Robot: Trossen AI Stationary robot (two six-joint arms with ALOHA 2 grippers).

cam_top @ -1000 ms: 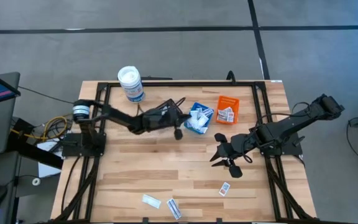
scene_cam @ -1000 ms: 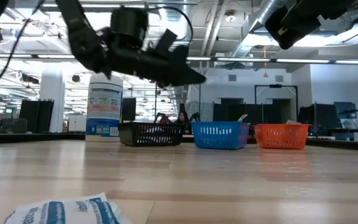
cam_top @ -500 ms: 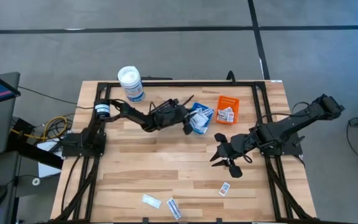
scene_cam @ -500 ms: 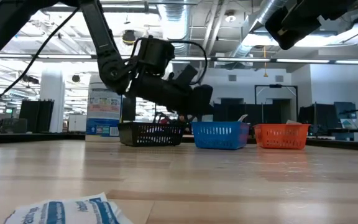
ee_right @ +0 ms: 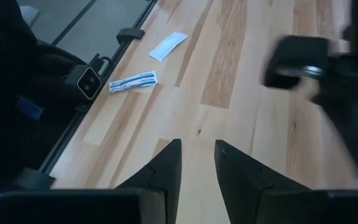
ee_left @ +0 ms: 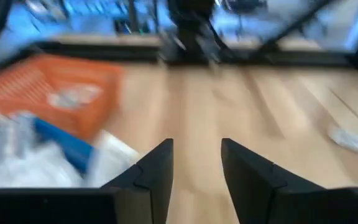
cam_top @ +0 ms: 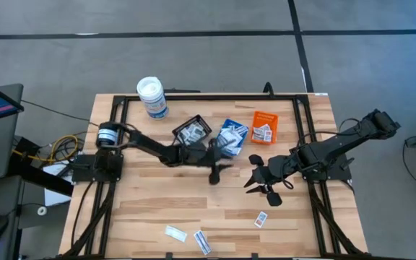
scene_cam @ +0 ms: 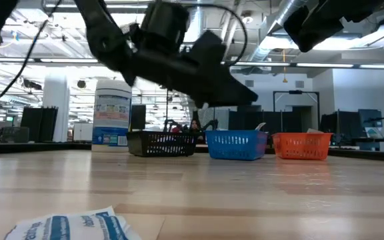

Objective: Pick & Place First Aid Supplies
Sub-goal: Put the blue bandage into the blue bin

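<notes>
Here we look down on a pale wooden table [cam_top: 157,195] with two dark robot arms. The left arm reaches from its base at the table's left edge toward the middle, stretched low and nearly straight, and its left gripper [cam_top: 214,167] hangs just in front of the small blue plastic tray [cam_top: 231,137]. In its own wrist view the two dark fingers [ee_left: 157,171] stand apart with bare table showing between them, holding nothing. The right arm comes in from the right edge, bent at the elbow, and the right gripper [cam_top: 260,182] hovers over open table to the right of centre. Its wrist view shows its fingers [ee_right: 166,165] with a narrow gap between them and nothing in it.

The first aid supplies, small flat white packets with blue print, lie in several places. Some are heaped in the blue tray, some sit in the small black mesh tray [cam_top: 192,131] just left of it, and a couple rest in the small orange tray [cam_top: 264,127] on its right. Three loose packets [cam_top: 177,232] lie near the table's front edge, well apart from both grippers.

A white round canister with a blue label [cam_top: 152,97] stands upright at the back left. We cannot read its label, nor the print on the packets.
</notes>
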